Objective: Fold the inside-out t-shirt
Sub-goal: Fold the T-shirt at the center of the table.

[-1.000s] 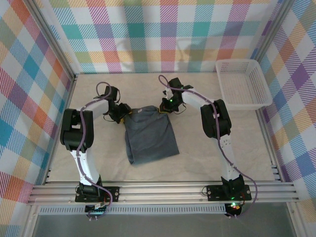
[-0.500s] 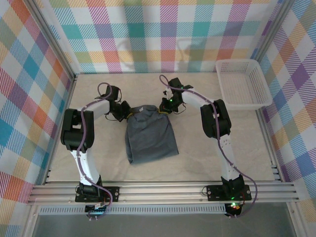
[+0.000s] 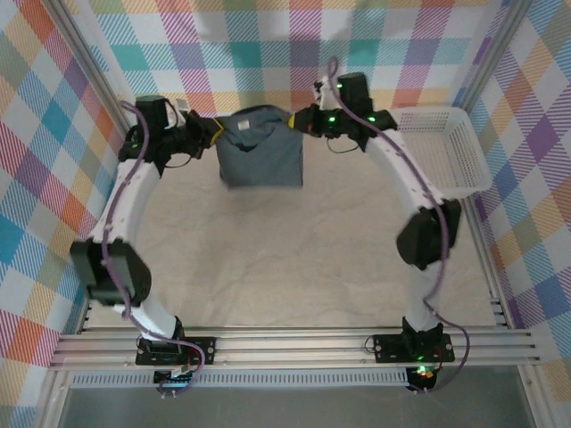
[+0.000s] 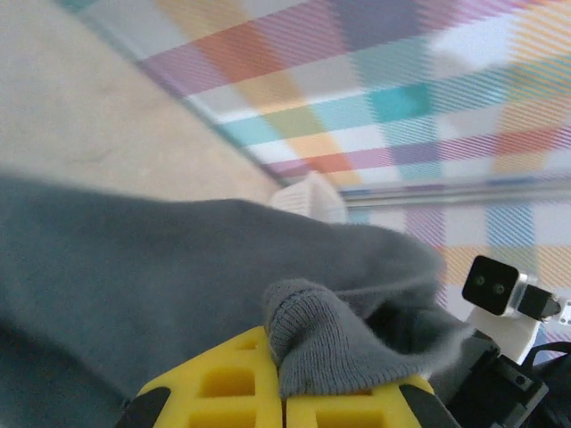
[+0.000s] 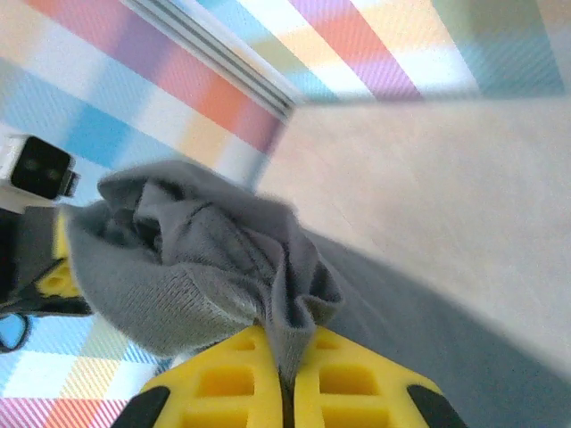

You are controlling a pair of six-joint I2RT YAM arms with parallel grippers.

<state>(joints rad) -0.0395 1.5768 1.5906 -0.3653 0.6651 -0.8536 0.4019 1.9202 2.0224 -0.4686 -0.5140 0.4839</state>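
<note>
- Your left gripper has just clamped down on the far-left corner of the slate blue-grey soft cloth t-shirt. A second ago its jaws stood half open beside that corner. Now the left wrist view shows a ribbed hem bunched over the yellow finger pads, which are pressed together.
- The t-shirt itself has left the beige padded table. A moment back it lay flat in the middle. Now it hangs high near the chequered back wall, strung between the two grippers, its lower edge clear of the surface and its top edge sagging a little in the middle.
- Your right gripper is pinched on the opposite corner, as it was before the lift. The right wrist view shows a wad of grey cloth caught between its yellow pads.
- The white mesh plastic basket sits at the far right, untouched and well apart from the cloth.
- For the task, I judge this to be a two-handed lift to shake or re-lay the garment. No fold is made yet, and you will need to lower it flat first.
</note>
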